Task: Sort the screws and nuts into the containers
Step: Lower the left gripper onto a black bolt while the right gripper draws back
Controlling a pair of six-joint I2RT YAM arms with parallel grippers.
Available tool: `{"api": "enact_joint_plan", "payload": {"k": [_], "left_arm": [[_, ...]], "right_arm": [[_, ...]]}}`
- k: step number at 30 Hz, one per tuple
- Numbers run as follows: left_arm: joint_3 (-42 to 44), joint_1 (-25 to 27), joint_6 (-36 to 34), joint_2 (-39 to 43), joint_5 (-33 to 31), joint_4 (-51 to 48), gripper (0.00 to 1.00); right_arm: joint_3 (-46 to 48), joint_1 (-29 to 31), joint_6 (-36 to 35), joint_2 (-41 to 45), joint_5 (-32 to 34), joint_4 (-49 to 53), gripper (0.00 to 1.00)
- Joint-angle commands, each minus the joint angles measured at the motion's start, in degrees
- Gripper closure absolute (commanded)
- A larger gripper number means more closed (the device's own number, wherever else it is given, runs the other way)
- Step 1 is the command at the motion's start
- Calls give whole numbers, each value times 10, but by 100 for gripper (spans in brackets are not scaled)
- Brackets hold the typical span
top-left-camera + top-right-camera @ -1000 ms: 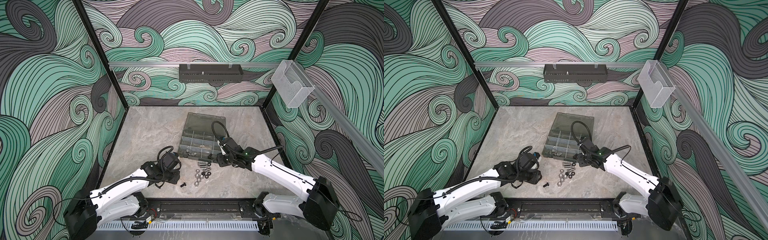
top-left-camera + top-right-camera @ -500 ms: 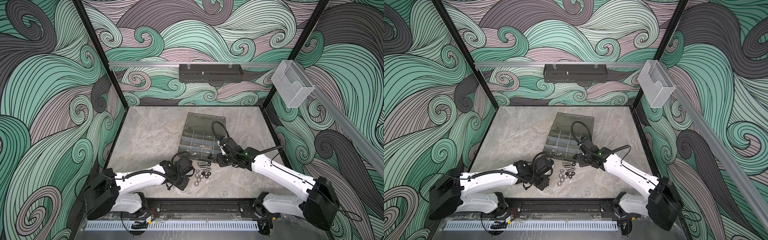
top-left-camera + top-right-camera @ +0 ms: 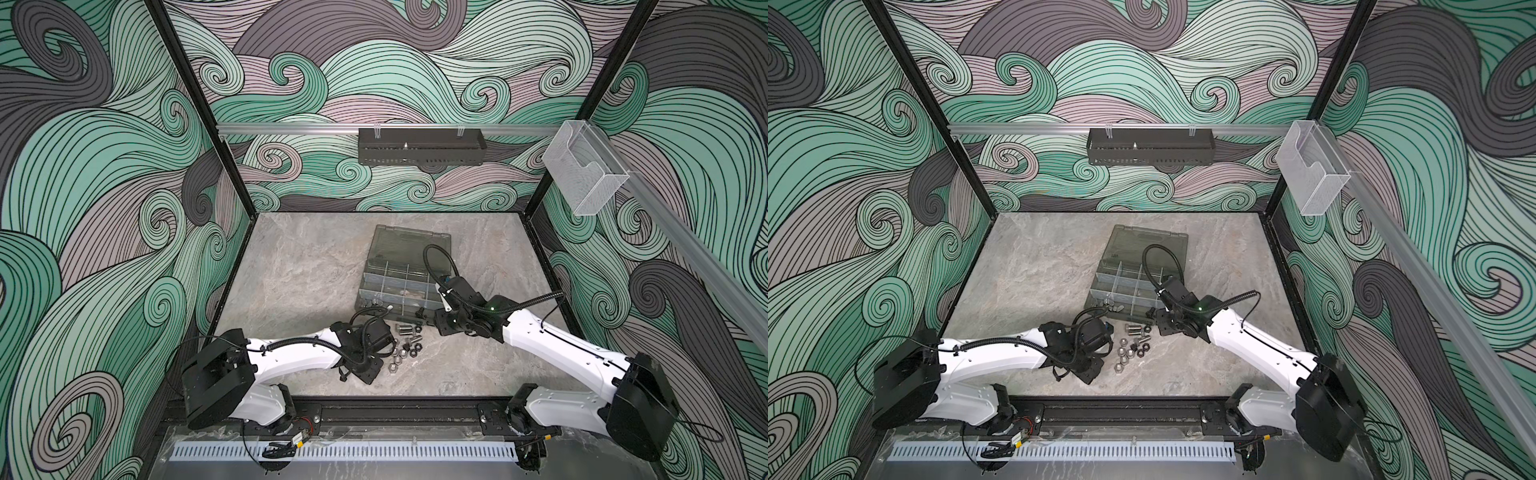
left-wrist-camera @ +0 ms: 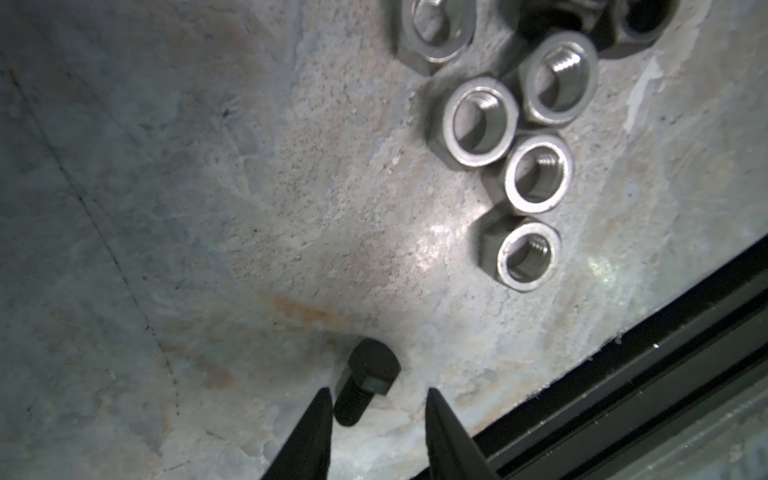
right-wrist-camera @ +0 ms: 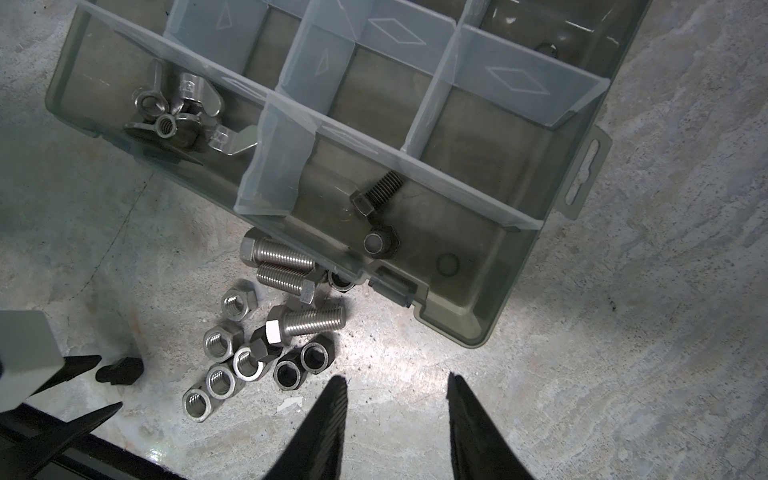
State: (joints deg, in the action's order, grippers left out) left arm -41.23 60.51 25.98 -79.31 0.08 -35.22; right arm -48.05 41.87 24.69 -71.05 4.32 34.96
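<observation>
Now, with your left gripper spread astride the black screw lying on the table, just left of the nuts at lower centre in a top view, lower squarely and pinch its shank, while your right gripper hangs spread and empty.

Both top views are bright, even and sharp; the wrist views are dim, with glare patches on the table and slightly blurred nuts
</observation>
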Motion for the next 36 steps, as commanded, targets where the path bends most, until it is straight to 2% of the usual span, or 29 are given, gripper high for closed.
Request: {"api": "enact_joint_plan", "payload": {"k": [1, 23, 32, 36], "left_arm": [[-3, 3, 18, -1, -10, -3, 59], [17, 4, 33, -18, 7, 30, 64], [23, 4, 36, -43, 6, 39, 71], [25, 3, 37, -48, 4, 37, 80]], "right_arm": [[7, -3, 6, 3, 8, 5, 58], [24, -2, 18, 19, 13, 5, 58], [23, -3, 15, 31, 21, 5, 58], [24, -3, 16, 30, 21, 4, 58]]}}
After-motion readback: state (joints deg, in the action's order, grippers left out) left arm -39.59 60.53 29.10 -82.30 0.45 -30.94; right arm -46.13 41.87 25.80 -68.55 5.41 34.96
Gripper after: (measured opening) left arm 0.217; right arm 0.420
